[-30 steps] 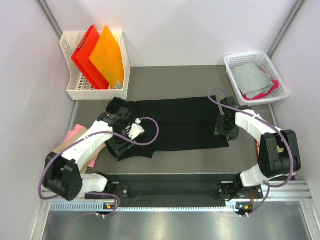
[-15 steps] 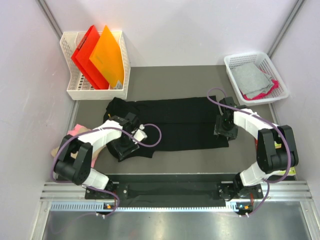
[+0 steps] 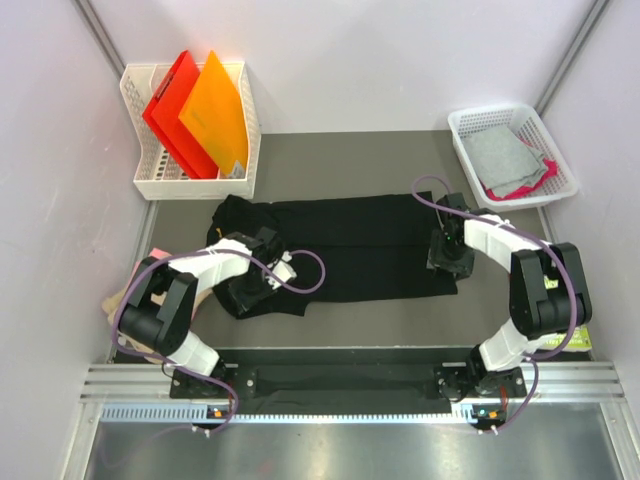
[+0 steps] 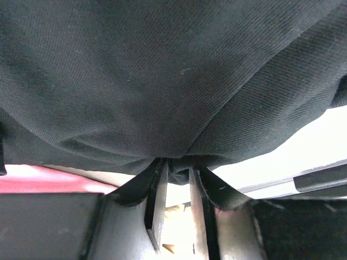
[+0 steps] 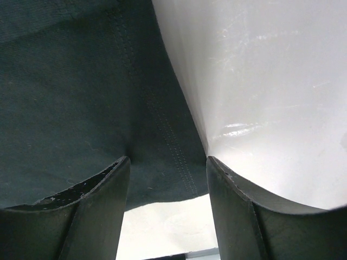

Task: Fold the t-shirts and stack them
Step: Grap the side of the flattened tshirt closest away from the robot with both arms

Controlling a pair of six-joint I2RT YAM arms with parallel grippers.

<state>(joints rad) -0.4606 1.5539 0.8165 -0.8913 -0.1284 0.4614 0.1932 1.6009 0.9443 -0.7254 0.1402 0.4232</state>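
The black t-shirt [image 3: 350,245] lies spread across the mat, its left end bunched. My left gripper [image 3: 255,290] is at that bunched near-left end. In the left wrist view its jaws [image 4: 178,184] are closing on a fold of the black cloth [image 4: 162,81], which hangs over the fingers. My right gripper [image 3: 447,262] is at the shirt's near-right corner. In the right wrist view it [image 5: 167,162] is open and straddles the stitched hem corner [image 5: 81,108] without closing on it. No daisy patch shows.
A white rack [image 3: 150,185] at the back left holds red and orange folders. A white basket [image 3: 560,160] at the back right holds grey and pink cloth. Tan and pink cloth [image 3: 113,300] lies at the left edge beside my left arm.
My left arm has folded in, its elbow swinging toward the table, and its gripper came down and slightly right onto the bunched cloth. The right gripper has hardly moved.
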